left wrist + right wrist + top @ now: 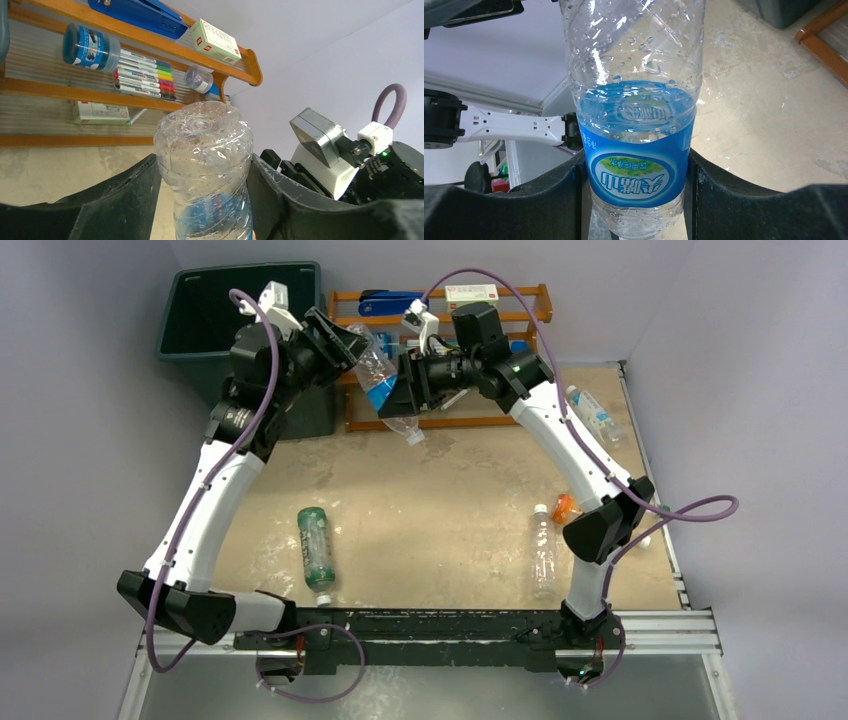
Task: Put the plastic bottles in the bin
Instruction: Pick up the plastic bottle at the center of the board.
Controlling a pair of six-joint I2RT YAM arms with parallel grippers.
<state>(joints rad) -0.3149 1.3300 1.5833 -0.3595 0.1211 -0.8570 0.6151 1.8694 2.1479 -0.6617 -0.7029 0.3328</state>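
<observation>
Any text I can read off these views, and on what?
No text reads cleanly.
On the held bottle, blue label: Chinese characters, upside down, not legible.
On the rack, white box: print too small.
On the blue-labelled jar: blurred.
On the markers: too small.

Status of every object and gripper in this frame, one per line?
blue-label bottle, held aloft by both grippers
left gripper, shut near its base
right gripper, shut on its label
green bottle, lying flat, loose
near clear bottle, lying flat, loose
far-right bottle, lying flat
bin, upright, open-topped
</observation>
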